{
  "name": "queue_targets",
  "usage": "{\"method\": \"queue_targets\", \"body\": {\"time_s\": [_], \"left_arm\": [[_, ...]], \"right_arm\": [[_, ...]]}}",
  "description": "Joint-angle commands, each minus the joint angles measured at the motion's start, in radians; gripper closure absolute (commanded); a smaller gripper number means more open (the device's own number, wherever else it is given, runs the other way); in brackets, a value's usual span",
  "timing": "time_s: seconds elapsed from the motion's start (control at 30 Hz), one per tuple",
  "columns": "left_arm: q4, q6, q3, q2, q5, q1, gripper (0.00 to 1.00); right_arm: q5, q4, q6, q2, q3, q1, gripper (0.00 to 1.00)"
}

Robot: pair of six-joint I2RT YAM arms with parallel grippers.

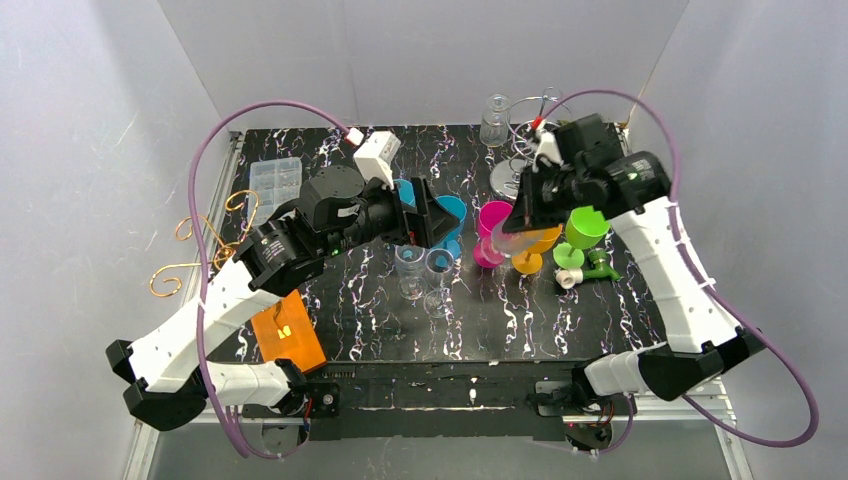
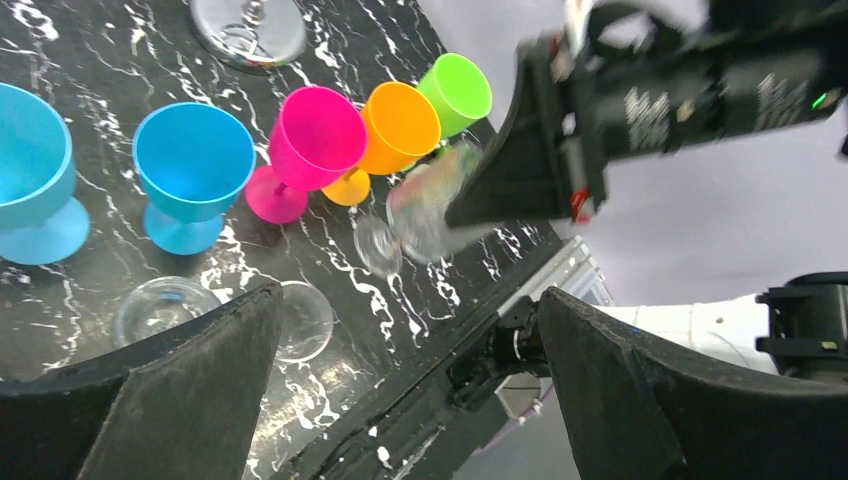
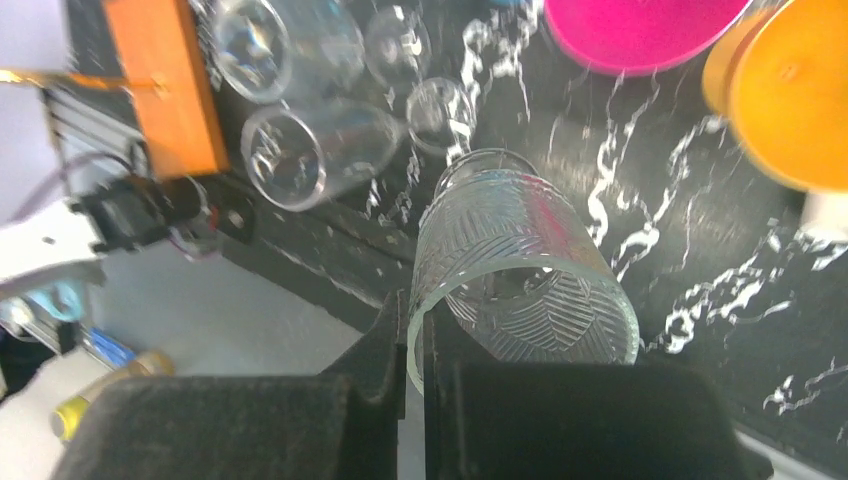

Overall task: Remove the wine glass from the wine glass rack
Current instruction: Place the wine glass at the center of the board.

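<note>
My right gripper (image 1: 525, 205) is shut on the rim of a clear patterned wine glass (image 1: 508, 236), one finger inside the bowl and one outside. It holds the glass tilted above the table, in front of the coloured goblets. The pinch shows in the right wrist view (image 3: 416, 320) with the glass (image 3: 520, 260), and the glass also shows in the left wrist view (image 2: 430, 200). The wire wine glass rack, with a round metal base (image 1: 510, 176), stands at the back right behind that gripper. My left gripper (image 1: 425, 215) is open and empty over the blue goblets, fingers (image 2: 180, 380) wide apart.
Pink (image 1: 492, 222), orange (image 1: 530, 262) and green (image 1: 586, 226) goblets stand in a row, two blue ones (image 1: 450, 212) to their left. Two clear glasses (image 1: 410, 262) stand mid-table, another (image 1: 494, 120) at the back. An orange block (image 1: 288, 330), plastic box (image 1: 275, 180) and gold wire stand (image 1: 200, 240) are left.
</note>
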Motion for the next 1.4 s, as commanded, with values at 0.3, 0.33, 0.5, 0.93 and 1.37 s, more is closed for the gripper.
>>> {"method": "queue_targets", "body": {"time_s": [0.3,0.33,0.5,0.93,1.37], "left_arm": [[-0.215,0.079,0.172,-0.002,-0.215,0.024,0.02],[-0.224,0.073,0.176,0.006,-0.189,0.050,0.02],[-0.154,0.064,0.128,0.021,-0.055,0.169,0.02],[-0.018,0.117,0.114,0.130,0.046,0.312,0.02],[0.004,0.133,0.183,0.205,0.126,0.348,0.02]], "right_arm": [[0.397,0.346,0.182,-0.100,-0.440,0.275,0.99],[0.407,0.363,0.186,-0.098,-0.468,0.281,0.99],[0.439,0.452,0.200,-0.106,-0.556,0.283,0.99],[0.444,0.546,0.184,-0.014,-0.605,0.283,0.99],[0.424,0.550,0.172,0.087,-0.596,0.287,0.90]]}}
